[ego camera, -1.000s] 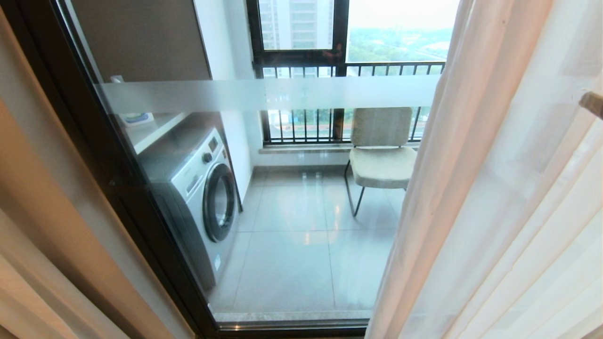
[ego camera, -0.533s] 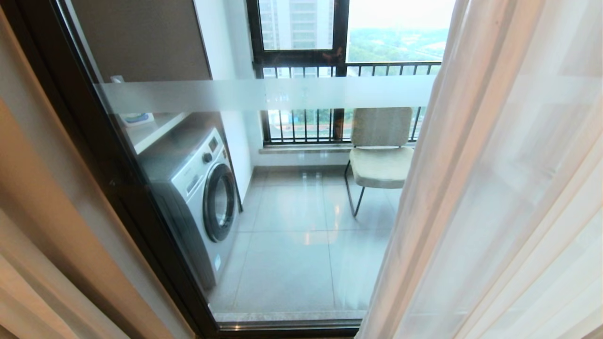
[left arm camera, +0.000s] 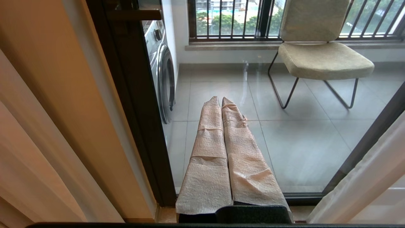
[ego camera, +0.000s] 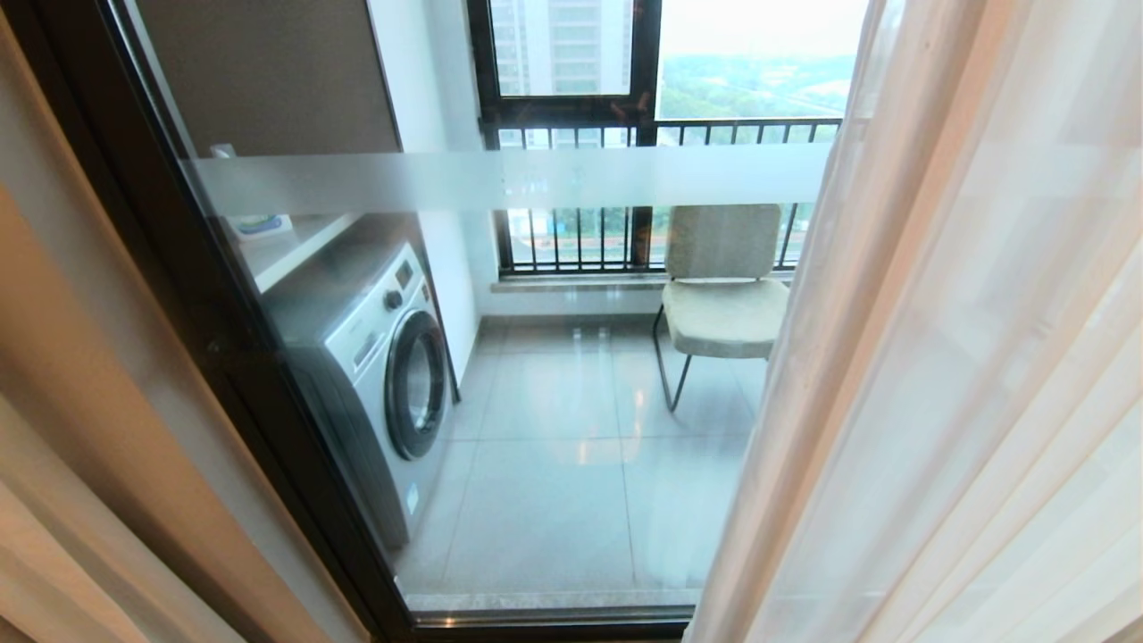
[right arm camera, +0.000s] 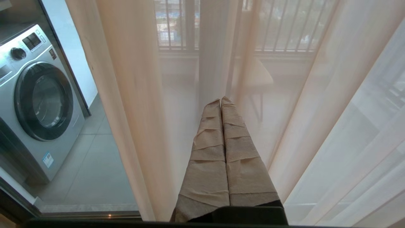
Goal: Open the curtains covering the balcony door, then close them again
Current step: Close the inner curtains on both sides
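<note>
Thick drape: a grey-beige fold of the curtains (ego camera: 80,429) hangs down the far left of the head view, drawn aside against the door frame.
Balcony door: the balcony door (ego camera: 500,179) fills the middle, a glass panel in a dark frame with a frosted white band running across it; most of the glass is uncovered.
Behind the glass, left: a silver washing machine (ego camera: 384,357) stands against the wall, with a shelf (ego camera: 286,246) above it.
Behind the glass, middle: a pale cushioned chair (ego camera: 723,295) stands on the grey tiled floor (ego camera: 554,482), backed by a black-barred railing window (ego camera: 580,237).
Sheer curtain: the white sheer curtain (ego camera: 964,357) covers the right side of the door from top to bottom, and its edge overlaps the chair.
Left claw: the left claw (left arm camera: 221,98), wrapped in beige cloth, is closed with its fingers pressed together and empty; it points at the bare glass, apart from the drape beside it.
Right claw: the right claw (right arm camera: 221,99), wrapped likewise, is closed and empty, with its tips pointing into the sheer curtain's folds; whether they touch the fabric cannot be told.
</note>
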